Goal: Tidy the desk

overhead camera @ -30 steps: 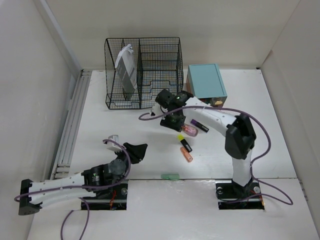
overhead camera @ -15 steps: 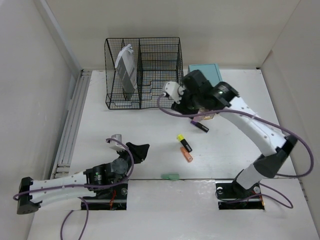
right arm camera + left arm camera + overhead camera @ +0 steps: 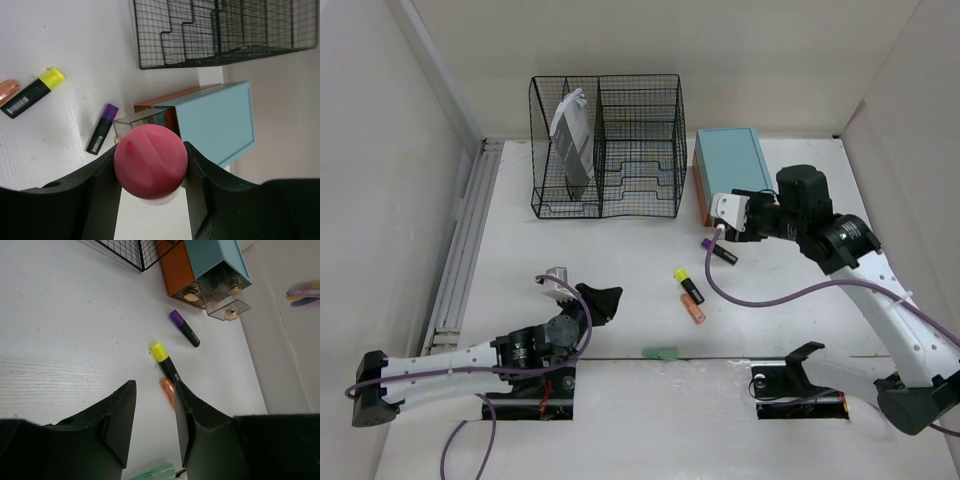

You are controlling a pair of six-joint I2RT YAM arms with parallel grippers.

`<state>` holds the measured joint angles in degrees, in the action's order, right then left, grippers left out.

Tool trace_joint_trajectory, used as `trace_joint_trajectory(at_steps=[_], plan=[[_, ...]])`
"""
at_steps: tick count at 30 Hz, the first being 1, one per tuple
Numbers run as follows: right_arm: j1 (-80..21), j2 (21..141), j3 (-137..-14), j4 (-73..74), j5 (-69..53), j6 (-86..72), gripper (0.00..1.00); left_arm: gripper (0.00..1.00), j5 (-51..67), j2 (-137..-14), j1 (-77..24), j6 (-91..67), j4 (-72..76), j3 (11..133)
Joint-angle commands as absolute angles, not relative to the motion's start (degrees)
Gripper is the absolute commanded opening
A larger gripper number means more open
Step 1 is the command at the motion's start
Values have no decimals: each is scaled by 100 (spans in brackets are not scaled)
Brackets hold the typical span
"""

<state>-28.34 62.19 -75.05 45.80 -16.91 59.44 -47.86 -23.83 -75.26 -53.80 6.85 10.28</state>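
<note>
White walls close in the bench point(image 3: 520, 240), which spreads flat under both arms, with a wire rack point(image 3: 610, 145) at 11 o'clock and a teal drawer box point(image 3: 732, 170) at 1 o'clock. A second ago the right tool point(image 3: 150, 171) was low among the pens at the middle. It has since lifted and swung out toward 2 o'clock, just beside the box, clamped around a pink bottle point(image 3: 150, 157). That bottle's old spot is now bare, and one clear drawer looks ajar, so it probably goes there. The yellow marker point(image 3: 688, 285), orange marker point(image 3: 693, 311) and purple marker point(image 3: 718, 250) remain loose. The left tool point(image 3: 154, 405) hangs at 7 o'clock as before, its jaws partly apart and empty.
</note>
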Motion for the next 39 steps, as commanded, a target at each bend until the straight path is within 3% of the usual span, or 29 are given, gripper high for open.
trace_joint_trajectory(at_steps=[1,22,39], plan=[[-2628,6100,-7172,3481,-2934,6759,0,33,-4790,-2426,-7541,-5247,958,1266],[-765,7277,-6785,2021,-5887,6064,0,33,-4685,-2241,-7541,-5309,958,1099],[-536,8059,-6996,2522,-6293,6187,0,33,-4737,-2083,-7541,-5361,800,1046]])
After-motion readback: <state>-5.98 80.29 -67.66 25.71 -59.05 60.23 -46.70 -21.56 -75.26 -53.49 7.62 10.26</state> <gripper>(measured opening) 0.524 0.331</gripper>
